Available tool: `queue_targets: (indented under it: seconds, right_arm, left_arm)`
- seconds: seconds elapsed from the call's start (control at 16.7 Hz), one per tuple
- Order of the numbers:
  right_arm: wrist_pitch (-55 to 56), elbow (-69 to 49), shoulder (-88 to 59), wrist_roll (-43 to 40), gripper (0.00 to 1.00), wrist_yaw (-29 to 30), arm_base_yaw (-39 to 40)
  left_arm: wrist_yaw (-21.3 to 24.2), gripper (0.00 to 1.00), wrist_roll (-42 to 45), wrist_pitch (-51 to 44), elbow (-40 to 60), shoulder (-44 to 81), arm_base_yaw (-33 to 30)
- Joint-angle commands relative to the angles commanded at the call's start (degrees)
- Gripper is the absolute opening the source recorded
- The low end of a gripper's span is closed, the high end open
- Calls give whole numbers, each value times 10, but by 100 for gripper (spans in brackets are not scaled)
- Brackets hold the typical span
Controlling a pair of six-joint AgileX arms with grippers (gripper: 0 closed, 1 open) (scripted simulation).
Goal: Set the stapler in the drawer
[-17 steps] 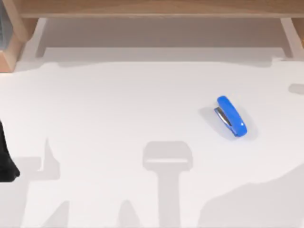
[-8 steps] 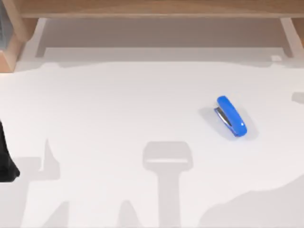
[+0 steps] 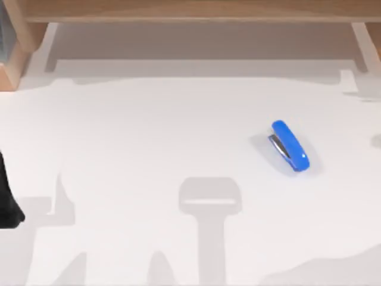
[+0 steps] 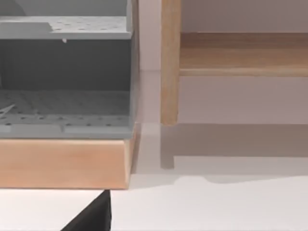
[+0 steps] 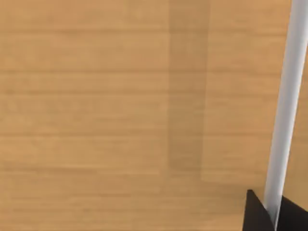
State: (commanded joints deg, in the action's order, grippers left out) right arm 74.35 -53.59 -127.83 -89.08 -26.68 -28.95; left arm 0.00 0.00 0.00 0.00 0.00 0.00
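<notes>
From above: no shift at all in the stapler (image 3: 290, 146) over the last second, lying flat and slantwise on the right half of the white worktop (image 3: 149, 131), untouched, well apart from both arms. Same dark stub of the left arm (image 3: 7, 202) at the left edge, parked and unmoved. Only real change here in the shadows on the right: shrinking of the big grey shadow (image 3: 339, 271) at the lower right corner, drifting of the small patches near the right edge, so probably the right arm travelling somewhere off to that side, away from the stapler and back from the wooden furniture (image 3: 190, 9) along the far edge. From the left wrist: looking across the worktop at a grey perforated compartment (image 4: 62, 110) above a wooden ledge (image 4: 62, 163), with an upright wooden post (image 4: 170, 62) beside it; just a dark corner of the left claw (image 4: 94, 216), so impossible to tell whether apart or together. From the right wrist: close up against a wooden panel (image 5: 96, 96), likely the front of the drawer, with a pale upright bar (image 5: 284, 110), probably its handle, just ahead of the right claw (image 5: 275, 216); again cannot tell whether apart, together or clamped on the bar. Meaning for the task, as a judgement: early going, opening the drawer first, picking up the stapler not yet begun.
</notes>
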Motion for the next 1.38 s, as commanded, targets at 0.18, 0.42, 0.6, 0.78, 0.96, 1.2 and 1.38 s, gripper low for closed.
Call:
queue_targets:
  seconds: [0.18,0.42,0.6,0.78,0.96,1.2,1.38]
  right_arm:
    - [5,5,2,0,0,-2,-2]
    - [41,73,28,1,0,-25,-24]
    - [72,124,49,1,0,-44,-42]
    - [82,138,55,1,0,-50,-49]
    - [82,136,54,1,0,-50,-48]
    - [114,188,70,2,0,-79,-76]
    - [148,239,89,2,0,-108,-105]
  left_arm:
    - [0,100,0,0,0,0,0]
    - [0,100,0,0,0,0,0]
    - [0,100,0,0,0,0,0]
    - [0,100,0,0,0,0,0]
    - [0,100,0,0,0,0,0]
    - [0,100,0,0,0,0,0]
    - [0,100,0,0,0,0,0]
